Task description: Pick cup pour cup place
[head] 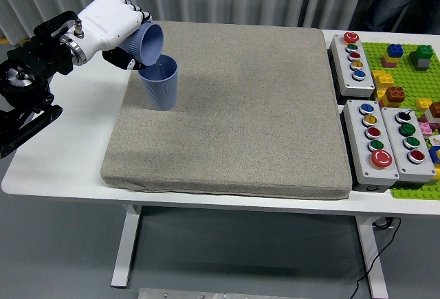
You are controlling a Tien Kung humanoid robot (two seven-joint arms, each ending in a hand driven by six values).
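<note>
While the grey mat [261,106] bears the standing cup [160,82] at its ten o'clock corner, the left hand [110,24] grips the tilted cup [146,43]; mouth aimed four o'clock, apparently just above the rim.

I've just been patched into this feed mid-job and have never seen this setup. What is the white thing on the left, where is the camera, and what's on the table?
There is one view, from a camera high on the robot's head, looking down over the white table. The white thing is the robot's left hand on a black arm; the right arm is not in view. The hand grips a light blue ribbed plastic cup, tipped steeply with its mouth over a second, upright blue ribbed cup standing on a large grey fabric mat. To the right lie three grey boxes with coloured push buttons and a green building-block baseplate with coloured bricks.
</note>
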